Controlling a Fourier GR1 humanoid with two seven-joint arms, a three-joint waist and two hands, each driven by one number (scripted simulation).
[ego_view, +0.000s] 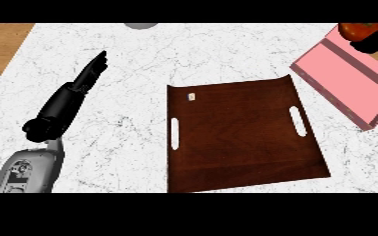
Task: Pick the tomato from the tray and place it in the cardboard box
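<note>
The red tomato point(356, 30) shows at the view's top right edge, above the far end of the pink box point(336, 77). Black fingers of my right hand point(366, 45) curl against the tomato's underside; the remainder of that hand is cut off by the edge. The dark brown tray point(240, 135) with two slot handles lies in the middle of the counter and carries only a small pale speck point(191, 97). My left hand point(90, 72) rests at the left over the white counter, fingers straight and pointing away, holding nothing.
A grey round object point(140, 25) peeks in at the counter's far edge. A wooden strip point(13, 37) borders the marble counter point(133, 110) at the far left. The pink box lies slanted along the right edge.
</note>
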